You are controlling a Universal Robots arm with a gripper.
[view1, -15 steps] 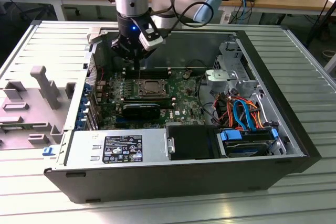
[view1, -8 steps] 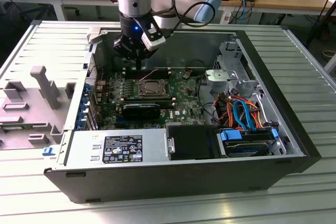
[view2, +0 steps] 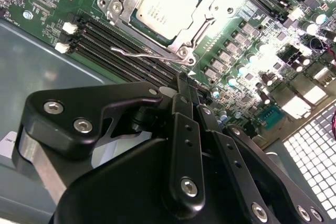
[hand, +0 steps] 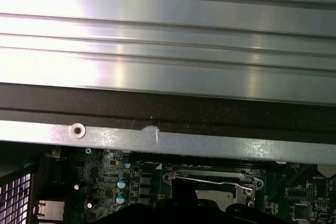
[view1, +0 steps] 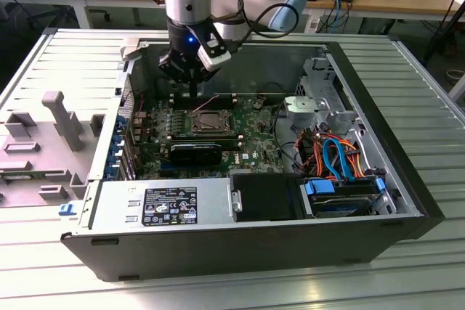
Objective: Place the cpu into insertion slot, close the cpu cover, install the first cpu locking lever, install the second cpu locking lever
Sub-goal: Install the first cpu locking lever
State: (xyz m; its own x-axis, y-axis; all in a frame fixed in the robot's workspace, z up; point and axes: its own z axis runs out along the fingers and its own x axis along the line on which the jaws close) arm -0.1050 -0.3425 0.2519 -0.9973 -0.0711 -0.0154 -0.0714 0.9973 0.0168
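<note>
In the exterior view, an open computer case is lying on its side on a ribbed metal table, and the arm's gripper is hanging inside it over the green circuit board, just beyond the far edge of the insertion slot. The slot is sitting near the middle of the board with a dark square centre and a metal frame; from here I cannot tell whether the chip is in it. A black block is lying on the board on the near side of the slot, and a bundle of orange and blue cables is filling the case toward the exterior view's right. In the second wrist view, the cpu is sitting in the insertion slot, its silver-grey top facing up, with the cpu cover lying down around it as a metal frame. A thin wire locking lever is running along one edge of the socket, beside the long black memory slots. The gripper is showing its two black fingers pressed together with nothing between them, hovering above the memory slots near the lever. In the first wrist view, the case's metal edge is crossing the frame, and below it the insertion slot is appearing with a wire lever lying across it.
</note>
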